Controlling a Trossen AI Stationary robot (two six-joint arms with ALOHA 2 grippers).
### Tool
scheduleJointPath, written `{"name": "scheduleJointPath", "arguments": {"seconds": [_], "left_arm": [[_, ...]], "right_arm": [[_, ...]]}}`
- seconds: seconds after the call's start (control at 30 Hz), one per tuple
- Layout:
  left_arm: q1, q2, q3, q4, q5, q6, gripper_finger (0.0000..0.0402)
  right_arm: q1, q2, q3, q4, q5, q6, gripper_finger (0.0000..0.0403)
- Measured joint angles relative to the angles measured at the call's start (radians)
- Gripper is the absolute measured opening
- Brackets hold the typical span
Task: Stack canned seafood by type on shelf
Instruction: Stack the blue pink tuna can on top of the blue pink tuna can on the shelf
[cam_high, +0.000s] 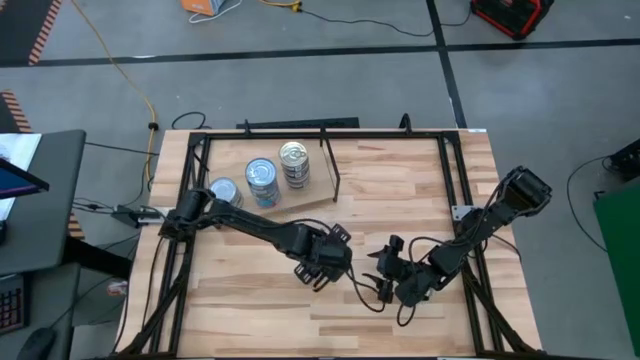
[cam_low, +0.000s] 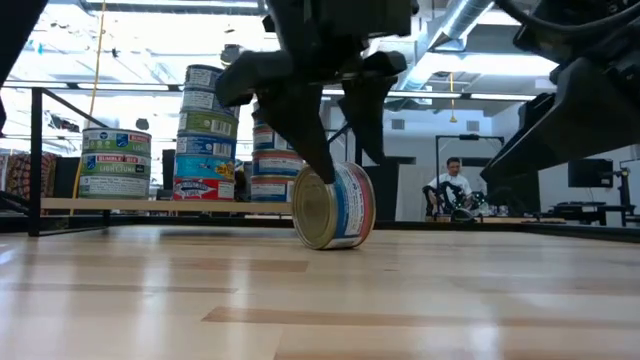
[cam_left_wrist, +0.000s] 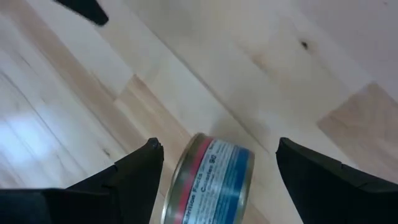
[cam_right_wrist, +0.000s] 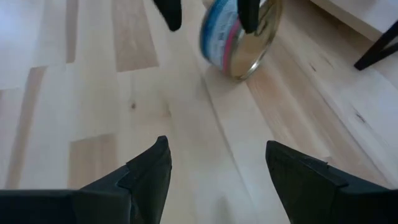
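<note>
Three tin stacks (cam_high: 262, 182) on shelf (cam_high: 300, 205); one loose tin (cam_low: 333, 205).

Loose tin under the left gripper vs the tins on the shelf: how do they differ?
The loose tin stands on its edge on the bare tabletop; the tins on the shelf lie flat. It is alone, between the left gripper's open fingers; the shelf tins sit in stacks, away from both grippers. Shared: small, round, flat tins with printed labels.

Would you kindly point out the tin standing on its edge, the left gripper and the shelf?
tin on edge (cam_low: 335, 205), low view, its labelled side wall
left gripper (cam_left_wrist: 217, 171), left wrist view, between open fingertips
shelf (cam_high: 300, 199), high view, bare front edge
</note>
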Motion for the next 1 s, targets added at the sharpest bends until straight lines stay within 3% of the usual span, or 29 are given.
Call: {"name": "scheduleJointPath", "arguments": {"seconds": [0.47, 0.87, 1.0], "left_arm": [[-0.016, 0.021, 0.033, -0.117, -0.054, 0.065, 0.0307], [-0.012, 0.03, 0.033, -0.103, -0.107, 0.072, 0.0391], [0.008, 0.03, 0.033, -0.13, -0.084, 0.087, 0.0391]], "right_arm": [[0.004, 0.0, 0.0, 0.0, 0.003, 0.003, 0.0285], [-0.002, 0.0, 0.0, 0.006, 0.005, 0.003, 0.0285], [-0.002, 0.0, 0.0, 0.01, 0.006, 0.003, 0.0285]]}}
